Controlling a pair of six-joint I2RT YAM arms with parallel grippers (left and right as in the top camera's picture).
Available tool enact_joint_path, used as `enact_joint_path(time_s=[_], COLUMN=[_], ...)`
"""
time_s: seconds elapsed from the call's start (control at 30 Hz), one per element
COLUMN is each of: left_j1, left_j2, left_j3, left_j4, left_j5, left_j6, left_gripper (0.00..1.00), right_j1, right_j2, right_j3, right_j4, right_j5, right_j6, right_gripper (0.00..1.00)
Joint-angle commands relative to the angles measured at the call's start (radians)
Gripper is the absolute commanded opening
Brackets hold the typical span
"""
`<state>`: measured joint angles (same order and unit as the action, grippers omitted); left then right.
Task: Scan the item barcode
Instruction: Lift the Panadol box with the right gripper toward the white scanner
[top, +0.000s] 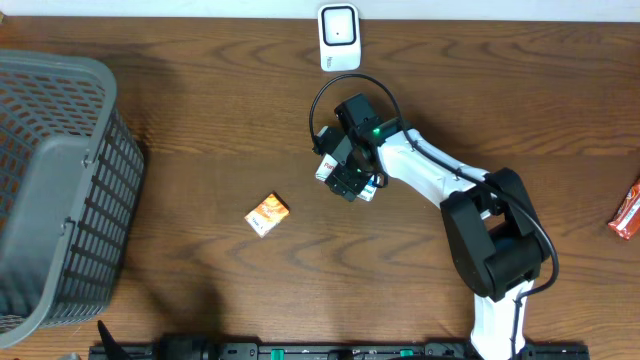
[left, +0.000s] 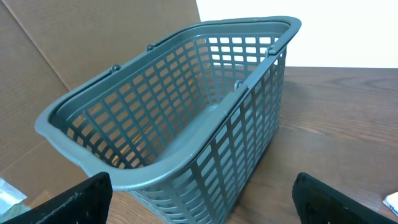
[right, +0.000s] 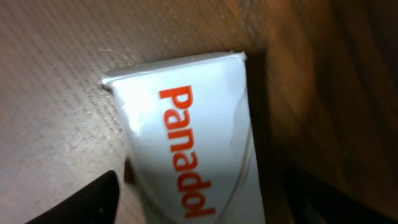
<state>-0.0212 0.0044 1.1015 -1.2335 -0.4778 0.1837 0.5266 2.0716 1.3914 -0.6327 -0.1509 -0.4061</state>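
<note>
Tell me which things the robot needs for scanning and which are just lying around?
For the job:
Panadol box
right gripper, poised over that box
white scanner

Just lying about:
grey basket
small orange packet
red packet

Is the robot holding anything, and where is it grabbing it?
Nothing yet. The right fingers sit either side of the Panadol box without squeezing it. The left fingers are open and empty.

I see white Panadol box (right: 186, 143), red-orange lettering; grey lattice basket (top: 105, 210) at left edge of brown wood-grain tabletop (top: 200, 120); orange-white packet (top: 267, 214).
</note>
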Motion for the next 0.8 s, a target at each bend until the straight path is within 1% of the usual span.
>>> enact_joint_path(time_s=[0.0, 0.17, 0.27, 0.33, 0.43, 0.5, 0.67, 0.77], left_j1=[0.005, 0.005, 0.005, 0.005, 0.005, 0.005, 0.005, 0.005], left_j2=[-0.001, -0.001, -0.001, -0.001, -0.001, -0.001, -0.001, -0.001], left_j3=[0.002, 0.002, 0.002, 0.002, 0.002, 0.002, 0.002, 0.002], left_j4=[-0.001, -0.001, -0.001, -0.001, -0.001, -0.001, -0.001, -0.001], left_j5=[-0.005, -0.005, -0.005, -0.005, -0.006, -0.006, -0.006, -0.005], left_j6=[-0.002, -0.002, -0.002, -0.002, -0.002, -0.002, -0.002, -0.002], left_gripper=[0.93, 0.93, 0.93, 0.93, 0.93, 0.93, 0.93, 0.93], right_j1=[-0.002, -0.002, -0.002, -0.002, -0.008, -0.013, -0.027, -0.04], right_j2=[0.046, 0.069, 0.06, 0.058, 0.05, 0.048, 0.046, 0.046], right_j3=[0.008, 0.008, 0.02, 0.044, 0.118, 0.16, 0.304, 0.362], right_j4=[0.01, 0.011, -0.007, -0.046, -0.153, -0.204, -0.4, -0.496], right_j5=[0.024, 0.026, 0.015, -0.029, -0.154, -0.207, -0.359, -0.45], right_j6=[0.002, 0.063, 0.109, 0.114, 0.114, 0.114, 0.114, 0.103], right_gripper=[0.69, 0.39, 0.38, 0.38, 0.38, 0.38, 0.38, 0.34])
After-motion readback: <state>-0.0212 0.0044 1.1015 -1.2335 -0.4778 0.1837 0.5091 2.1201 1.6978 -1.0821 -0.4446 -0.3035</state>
